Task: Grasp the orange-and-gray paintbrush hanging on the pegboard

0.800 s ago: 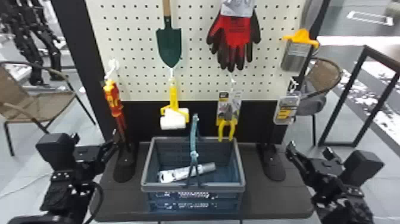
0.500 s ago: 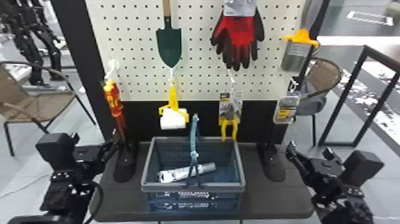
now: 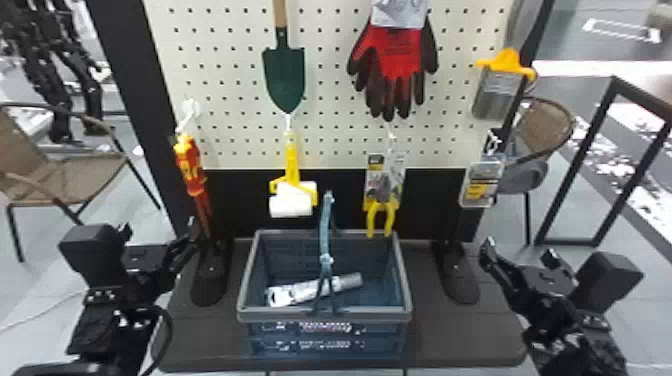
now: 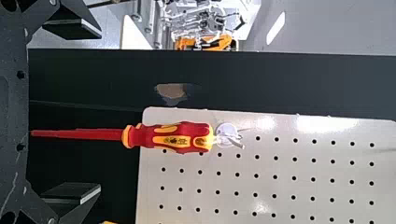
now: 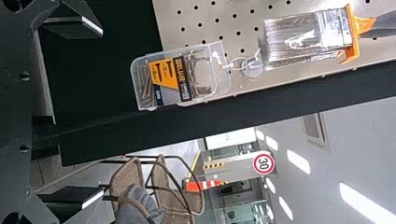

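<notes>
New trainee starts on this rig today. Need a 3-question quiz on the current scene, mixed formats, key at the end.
1. True or false: in the head view, the orange-and-gray paintbrush hangs above the clear pack of screws.

2. Multiple choice: in the head view, what hangs directly below the trowel?
a) red and black gloves
b) paint roller
c) red and yellow screwdriver

3. Short answer: are the fingers of the right gripper open or shut, and what is between them?

Key: 1. True. 2. b. 3. Open; nothing held.
</notes>
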